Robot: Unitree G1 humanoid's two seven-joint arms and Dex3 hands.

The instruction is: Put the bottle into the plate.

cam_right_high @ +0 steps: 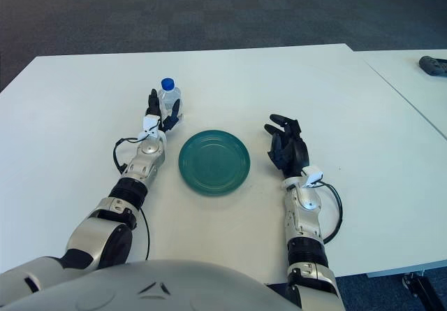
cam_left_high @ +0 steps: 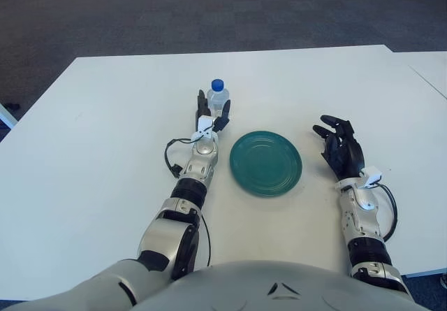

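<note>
A small clear bottle [cam_left_high: 218, 98] with a blue cap stands upright on the white table [cam_left_high: 105, 136], just beyond and left of the plate. My left hand [cam_left_high: 213, 110] reaches forward to it, with black fingers [cam_left_high: 201, 105] open at both sides of its lower part; the bottle's base is hidden behind the hand. The round green plate [cam_left_high: 265, 163] lies bare in the middle, between my arms. My right hand [cam_left_high: 339, 143] shows to the right of the plate with its fingers spread and holding nothing.
The table's far edge [cam_left_high: 230, 51] borders dark carpet. A second white table [cam_right_high: 412, 80] adjoins on the right, with a dark object [cam_right_high: 433, 65] on it. The left arm's black cable [cam_left_high: 171, 158] loops beside the wrist.
</note>
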